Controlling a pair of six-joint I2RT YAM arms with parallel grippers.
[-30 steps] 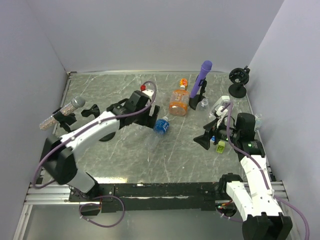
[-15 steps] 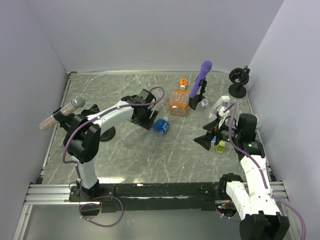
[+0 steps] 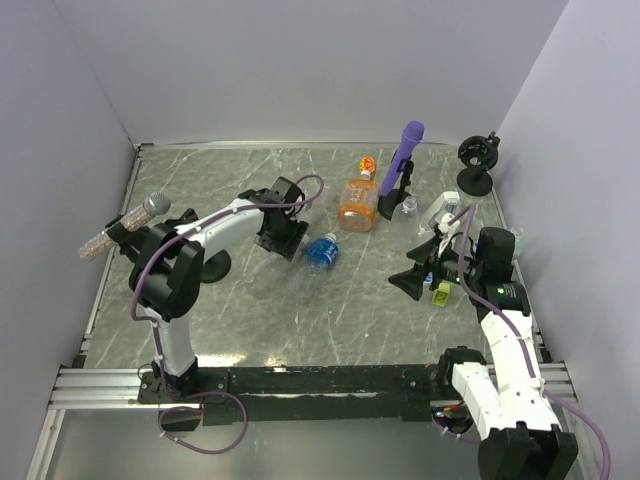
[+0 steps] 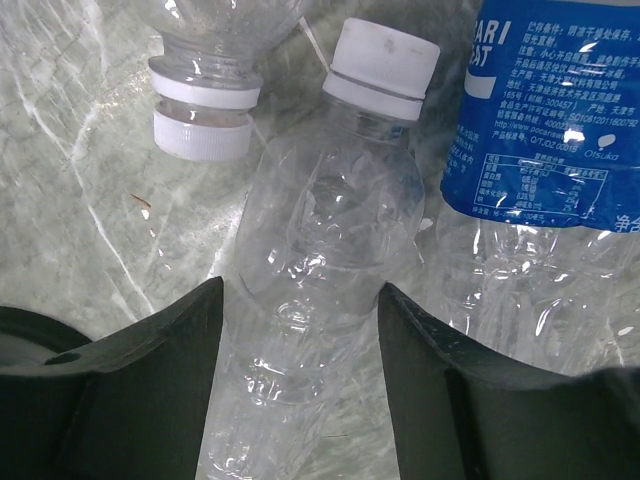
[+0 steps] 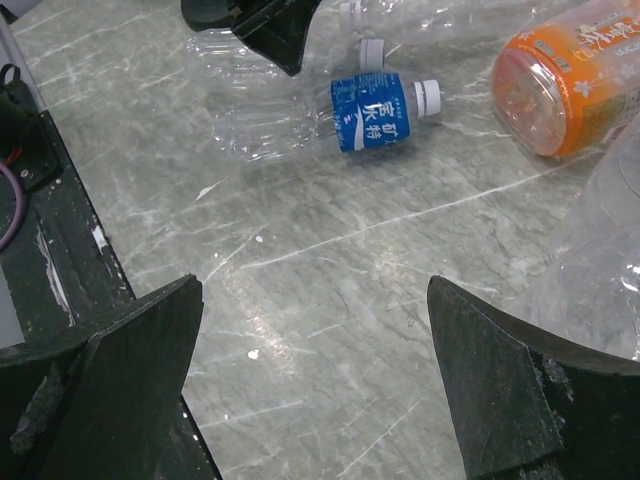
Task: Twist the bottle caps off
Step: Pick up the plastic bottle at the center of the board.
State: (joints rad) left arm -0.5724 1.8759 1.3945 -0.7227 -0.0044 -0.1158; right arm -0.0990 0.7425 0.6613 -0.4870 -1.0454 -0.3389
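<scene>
Currently, item by item.

- Left gripper (image 4: 300, 400): jaws half-closed astride the clear bottle (image 4: 320, 230) lying at frame centre. The fingers (image 4: 150, 400) sit just beside its walls, but I cannot tell whether they grip it.
- White cap (image 4: 385, 55), upper centre: on that bottle.
- Second bottle (image 4: 215, 30), upper left: second cap (image 4: 200, 135) on.
- Blue-label bottle (image 5: 365, 112), upper centre: third cap (image 5: 428, 97) on.
- Orange bottle (image 3: 356, 205), upper middle: white cap (image 3: 366, 165) apparently on.
- Right gripper (image 5: 312, 290): wide, holding nothing.
- Judgement: no cap is seen off, so all the unscrewing remains.

The blue-labelled bottle (image 4: 540, 110) carries "Otsuka" amid small Chinese print.
</scene>
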